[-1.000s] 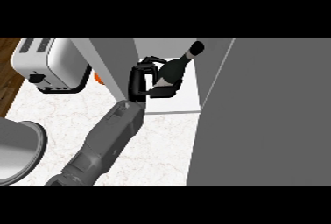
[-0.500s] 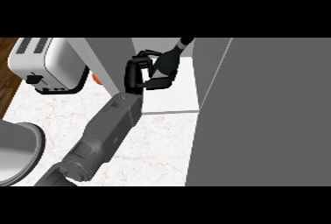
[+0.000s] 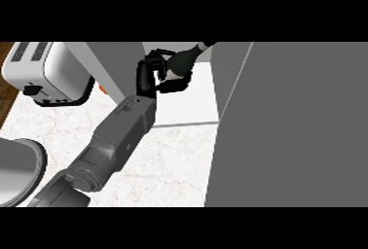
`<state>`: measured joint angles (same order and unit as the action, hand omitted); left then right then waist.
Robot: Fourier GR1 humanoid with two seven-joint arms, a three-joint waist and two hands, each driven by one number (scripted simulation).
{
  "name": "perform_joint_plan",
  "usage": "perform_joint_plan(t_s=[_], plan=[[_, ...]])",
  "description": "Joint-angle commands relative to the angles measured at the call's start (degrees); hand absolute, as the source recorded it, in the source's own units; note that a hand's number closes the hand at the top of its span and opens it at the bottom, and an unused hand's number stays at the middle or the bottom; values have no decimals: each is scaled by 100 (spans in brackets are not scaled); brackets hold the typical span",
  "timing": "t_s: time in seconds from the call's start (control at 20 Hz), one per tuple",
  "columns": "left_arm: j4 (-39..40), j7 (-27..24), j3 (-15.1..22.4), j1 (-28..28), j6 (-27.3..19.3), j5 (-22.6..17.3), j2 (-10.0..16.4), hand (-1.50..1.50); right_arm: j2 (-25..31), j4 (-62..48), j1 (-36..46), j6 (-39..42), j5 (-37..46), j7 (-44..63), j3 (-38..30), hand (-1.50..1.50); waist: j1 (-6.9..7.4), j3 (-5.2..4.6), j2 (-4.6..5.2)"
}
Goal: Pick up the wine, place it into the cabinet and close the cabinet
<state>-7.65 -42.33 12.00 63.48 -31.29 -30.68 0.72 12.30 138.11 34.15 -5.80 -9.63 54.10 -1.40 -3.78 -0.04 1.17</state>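
One set of black fingers point(image 3: 161, 53) is seen curled round the wine point(image 3: 184, 58), near the top centre of the frame, with the thumb closed beneath it. The dark bottle is held tilted, and its neck is pointed toward the upper right, where the tip is cut off by the frame's edge. The bottle's lower part is hidden by the left hand point(image 3: 154, 73), so it cannot be told whether it touches anything below.

The wine is held over the white floor of the cabinet point(image 3: 193, 99), between a grey wall at the upper left and a large grey panel point(image 3: 287, 126) by which the right half of the frame is filled. The cabinet is left open.

The grey forearm point(image 3: 115, 141) is stretched from the hand down to the lower left edge, across the pale marbled bench point(image 3: 169, 163). A white toaster point(image 3: 39, 68) is set on the bench at the upper left, and a small orange patch point(image 3: 102, 90) is seen just beside it. A grey rounded object point(image 3: 14, 170) is cut off at the lower left edge.
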Motion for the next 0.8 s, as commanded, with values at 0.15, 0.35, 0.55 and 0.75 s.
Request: perform_joint_plan(t_s=[0.15,0.35,0.55,0.75], plan=[[405,199,-73,336,-193,76,97,150,-57,163,58,-3,-212,64,41,-150,-134,-4,67],[548,255,-92,302,-260,97,143,150,-89,20,-75,122,-209,-178,36,-150,-138,-1,101],[685,371,-67,205,-288,152,156,150,-108,306,-114,93,-222,-41,117,-150,-167,-2,77],[373,190,-468,83,67,-233,-32,150,-132,60,236,-59,-123,90,116,-150,-203,-17,107]])
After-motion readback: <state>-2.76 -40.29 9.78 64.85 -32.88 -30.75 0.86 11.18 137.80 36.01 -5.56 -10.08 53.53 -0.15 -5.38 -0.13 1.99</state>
